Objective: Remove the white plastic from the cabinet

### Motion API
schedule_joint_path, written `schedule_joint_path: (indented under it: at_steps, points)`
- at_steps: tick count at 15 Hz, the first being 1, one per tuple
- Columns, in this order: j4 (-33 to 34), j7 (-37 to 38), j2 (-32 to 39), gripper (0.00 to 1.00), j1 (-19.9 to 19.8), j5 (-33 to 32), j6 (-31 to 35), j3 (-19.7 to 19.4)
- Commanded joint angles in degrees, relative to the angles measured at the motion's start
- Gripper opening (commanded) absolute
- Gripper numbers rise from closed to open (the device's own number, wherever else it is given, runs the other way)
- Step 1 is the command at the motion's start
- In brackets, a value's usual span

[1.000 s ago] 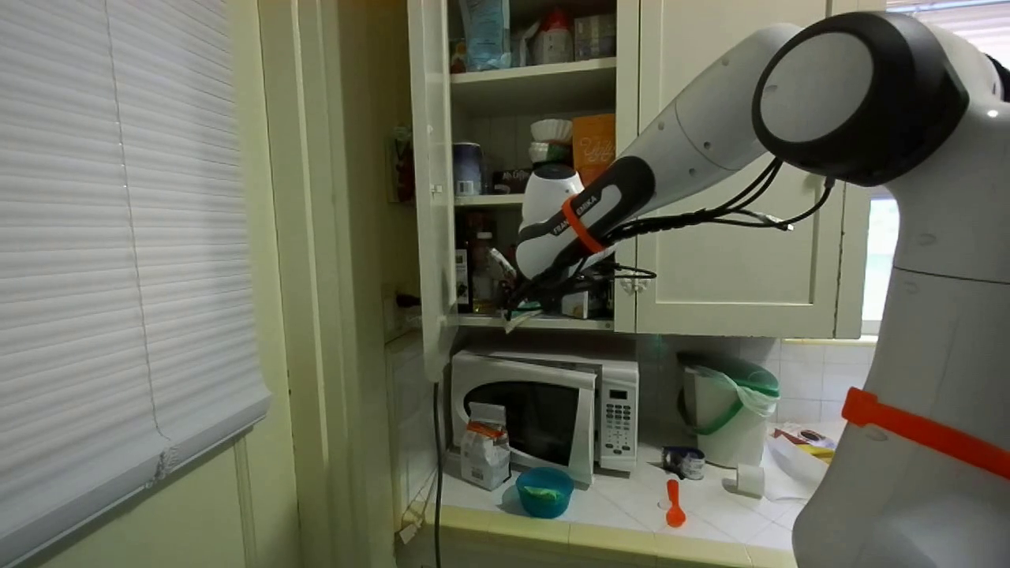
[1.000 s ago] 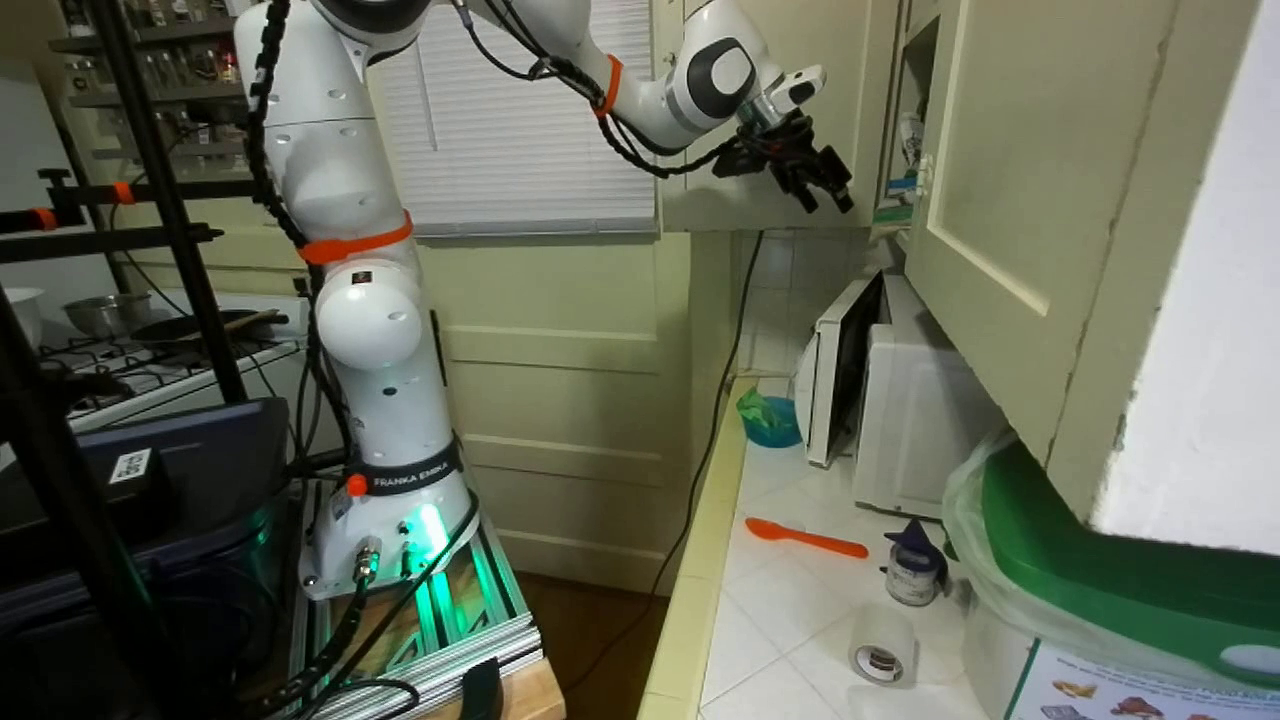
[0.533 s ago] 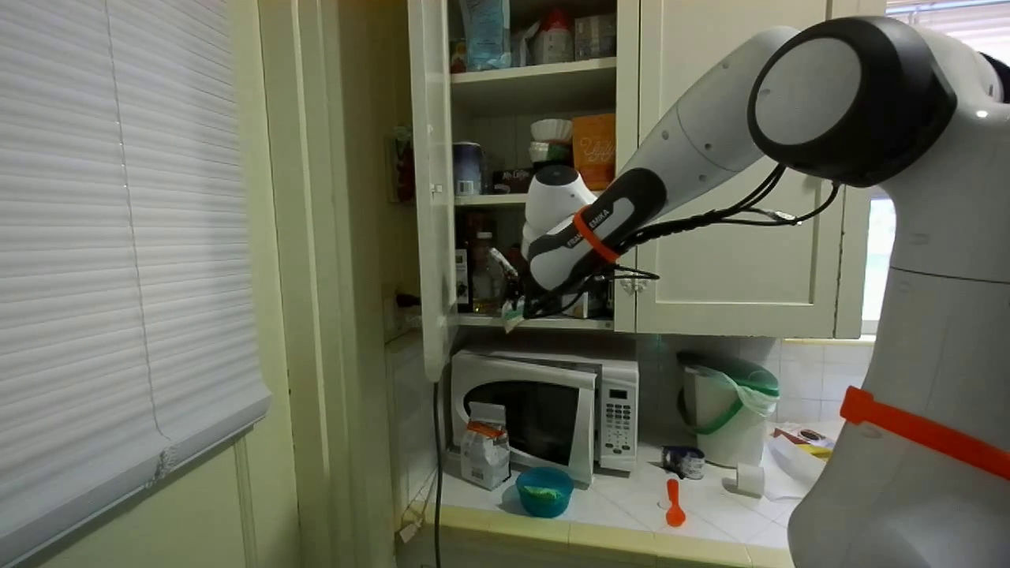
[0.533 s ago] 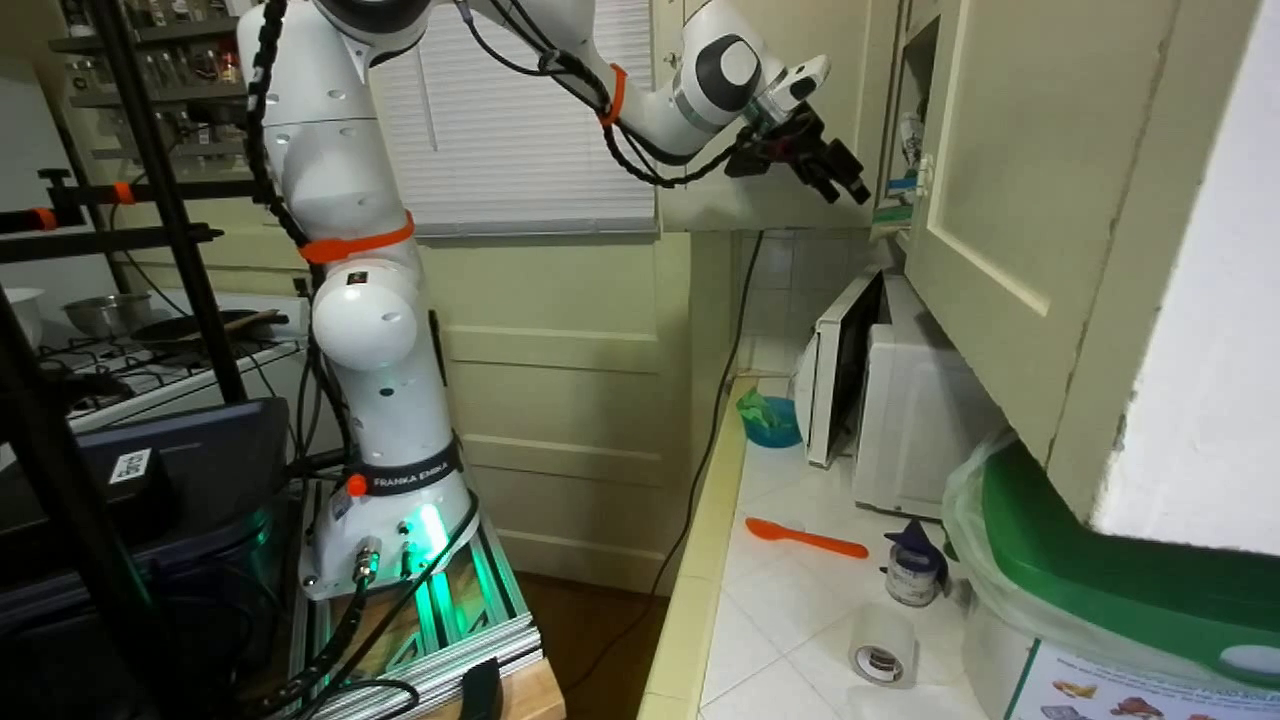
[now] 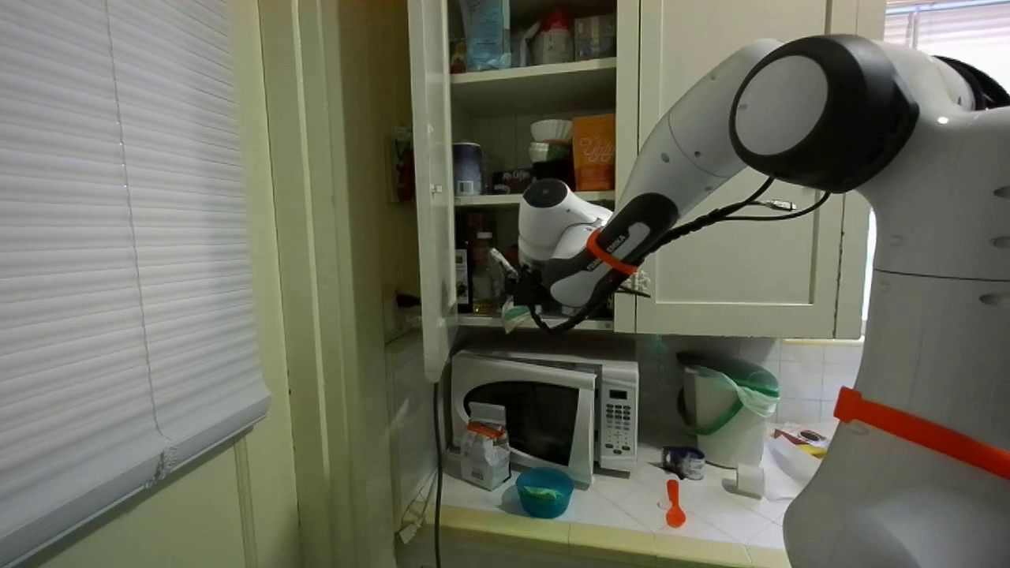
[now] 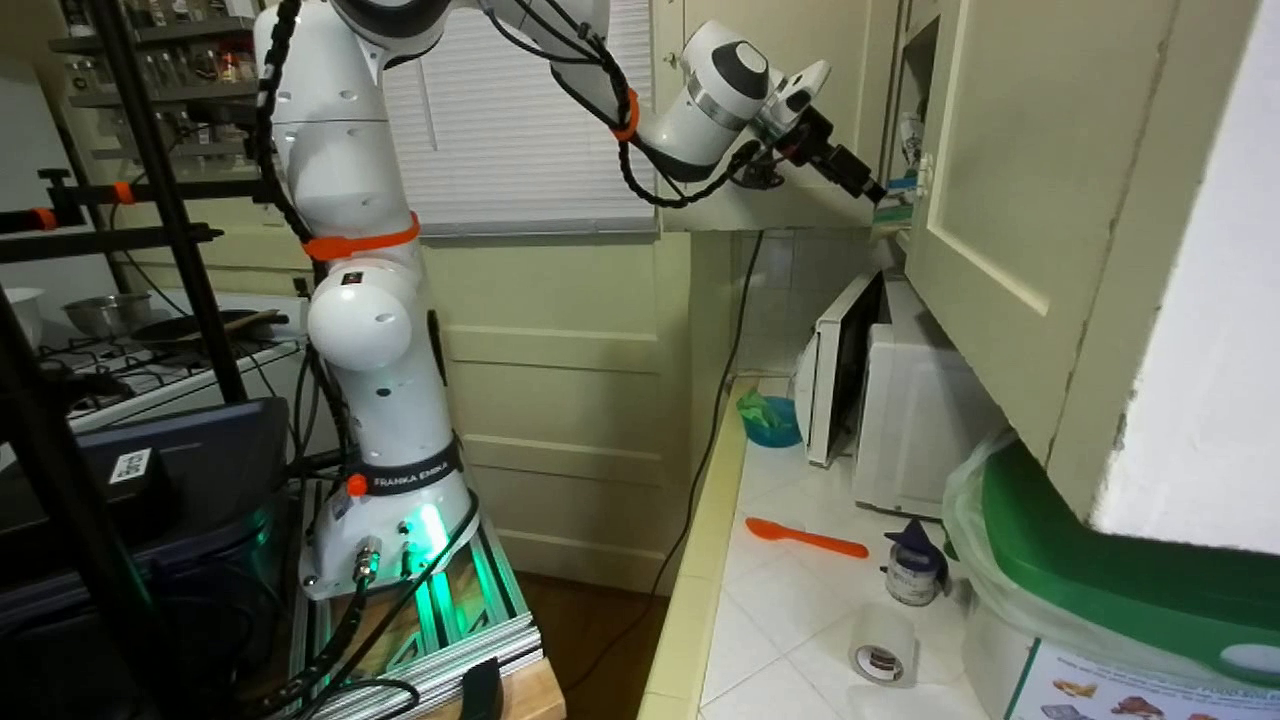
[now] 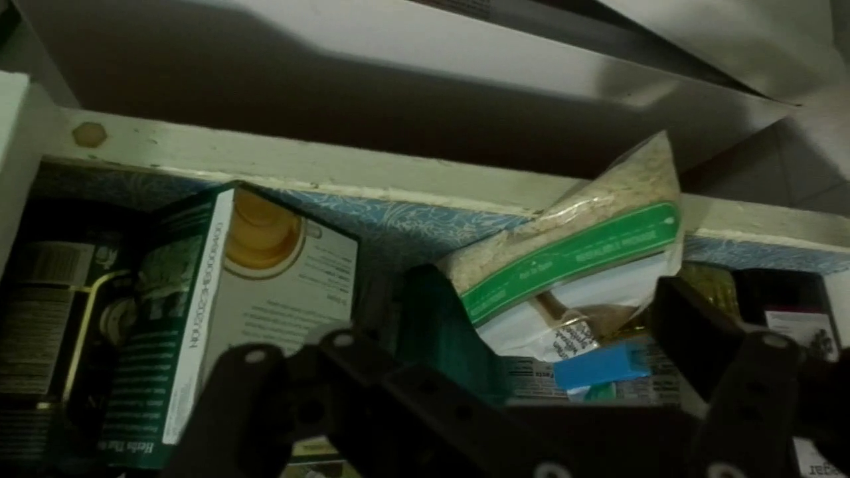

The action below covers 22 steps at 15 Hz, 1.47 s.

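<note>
In an exterior view, the cabinet [image 5: 626, 102] stands open at upper centre; the arm [image 5: 836, 114] overlaps it from the right; a microwave [image 5: 548, 412] sits ajar, lower centre.

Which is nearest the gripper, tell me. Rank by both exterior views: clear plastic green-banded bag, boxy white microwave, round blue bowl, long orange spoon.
1. Bag, poking out of the cabinet.
2. Microwave, below the cabinet.
3. Bowl, on the counter before the microwave.
4. Spoon, farther along the counter.
</note>
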Motion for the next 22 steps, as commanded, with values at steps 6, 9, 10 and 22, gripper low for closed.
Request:
schedule_joint_path:
  at_steps: [6,9,10,22]
  points:
    - [4.81,15.14,4.77,1.00,0.71,-13.40,-4.08,1.96]
    - [7.12,16.48,6.95,1.00,1.27,-15.98,-6.62,2.52]
    - [7.86,16.69,7.62,1.00,1.49,-16.57,-7.43,2.70]
    - [16.78,18.90,15.82,0.69,8.91,-20.46,-15.15,-1.81]
